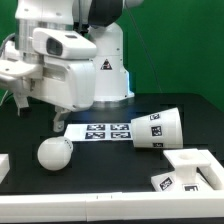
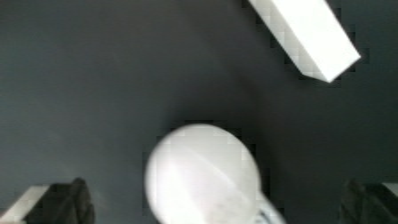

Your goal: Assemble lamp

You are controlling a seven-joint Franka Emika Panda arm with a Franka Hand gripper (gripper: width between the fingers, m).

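Gripper, jaws spread wide and holding nothing, above the round bulb on the black table. The shade lies tipped beside the marker board, with the base near it.

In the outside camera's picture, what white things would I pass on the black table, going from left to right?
A white piece cut off by the left edge → the round bulb → the flat marker board → the shade lying on its side → the angular base.
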